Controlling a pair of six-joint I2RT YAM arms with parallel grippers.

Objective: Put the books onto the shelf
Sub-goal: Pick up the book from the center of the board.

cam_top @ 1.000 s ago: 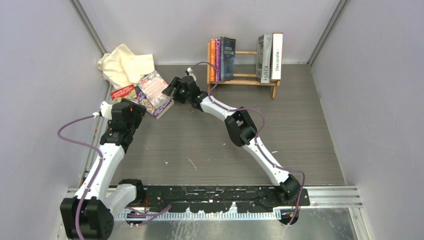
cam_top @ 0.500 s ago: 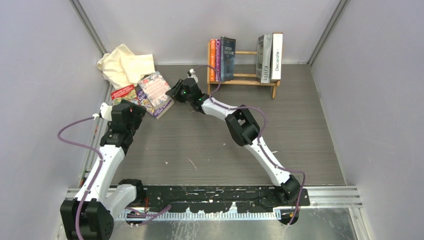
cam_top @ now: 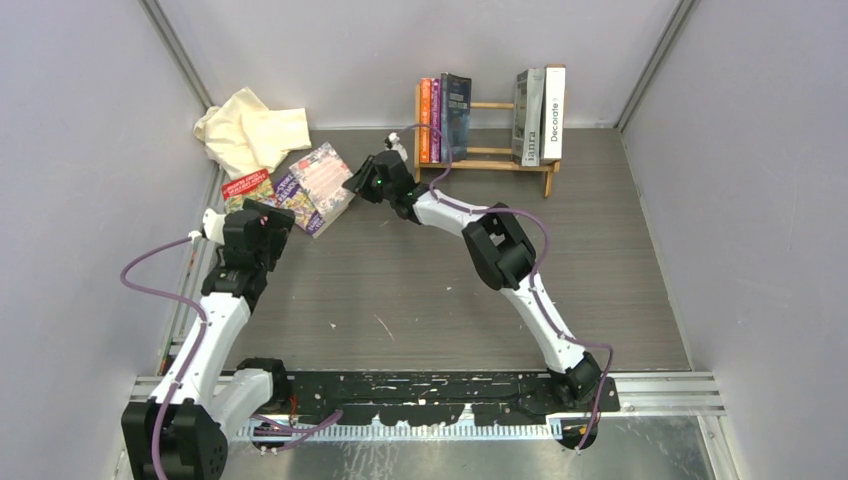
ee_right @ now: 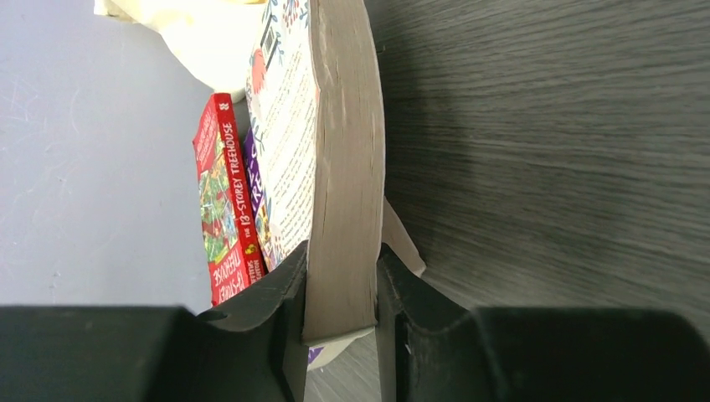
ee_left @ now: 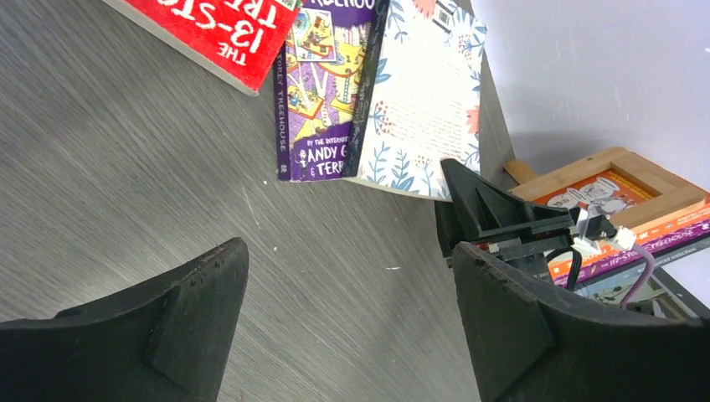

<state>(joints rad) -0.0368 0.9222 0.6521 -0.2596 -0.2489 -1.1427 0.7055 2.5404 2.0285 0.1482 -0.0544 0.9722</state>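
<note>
The floral book [ee_right: 343,167] sat clamped by its page edge between the 2 fingers [ee_right: 289,285] of the right hand [ee_right: 342,285], a grip only the right wrist view showed closely. That view also showed the book lying nearly flat, with the red book [ee_right: 224,209] behind it. From above, the floral book [cam_top: 325,172] lay at the bench's [cam_top: 420,280] far left, overlapping a purple book [cam_top: 290,195] beside the red book [cam_top: 247,186], with a cream cloth [cam_top: 250,130] behind them. Only the top view showed the whole shelf [cam_top: 485,150]: 3 books [cam_top: 443,118] upright at its left end and 2 books [cam_top: 540,115] at its right. The left hand [ee_left: 352,318] hung wide open over bare bench, just short of the purple book [ee_left: 322,92]; its camera caught the right hand [ee_left: 502,218] at the floral book's corner.
</note>
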